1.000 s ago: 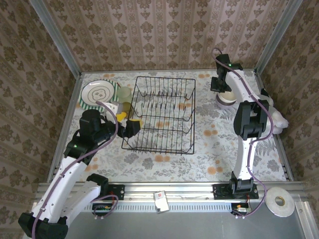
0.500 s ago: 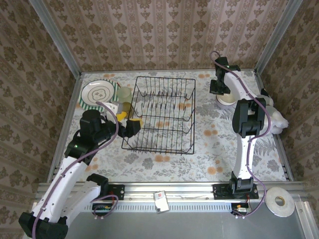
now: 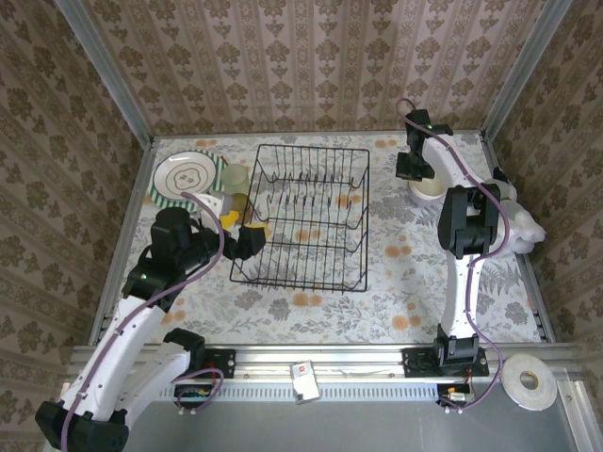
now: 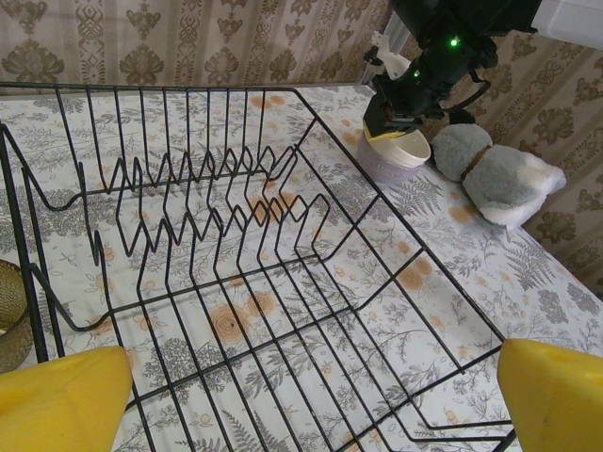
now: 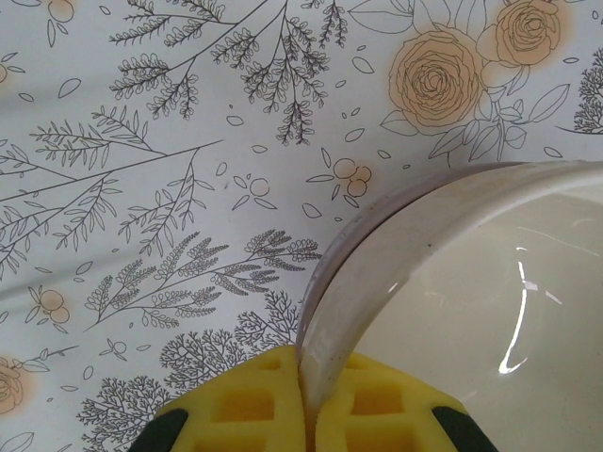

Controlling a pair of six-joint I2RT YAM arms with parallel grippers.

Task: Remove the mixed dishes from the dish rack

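At the far left corner of the table (image 3: 311, 301), a green-rimmed plate (image 3: 184, 176) lies flat. Pale tumblers (image 3: 235, 179) stand just beside it, toward the dish rack (image 3: 300, 218). This grouping is judged to keep unloaded pieces together and clear of the wires. A small amber cup (image 4: 9, 315) is seen just outside the rack's left wall.

The left gripper (image 3: 247, 231) is held at the rack's near left corner with its yellow fingers (image 4: 61, 395) spread wide and nothing between them. It is aimed across the wires, as though readied for whatever might remain. No dish is made out in the slots, so the unloading is judged almost done.

Near the far right corner, a cream bowl (image 5: 452, 311) is nested in a lilac bowl (image 4: 377, 168). The right gripper (image 5: 306, 405) is pressed together on the cream bowl's rim, one pad inside the wall and one outside. A thin rim is well suited to such a pinch, and nesting saves room. The bowl is not yet released. A soft toy (image 4: 499, 174) lies near the right edge, just beyond the bowls
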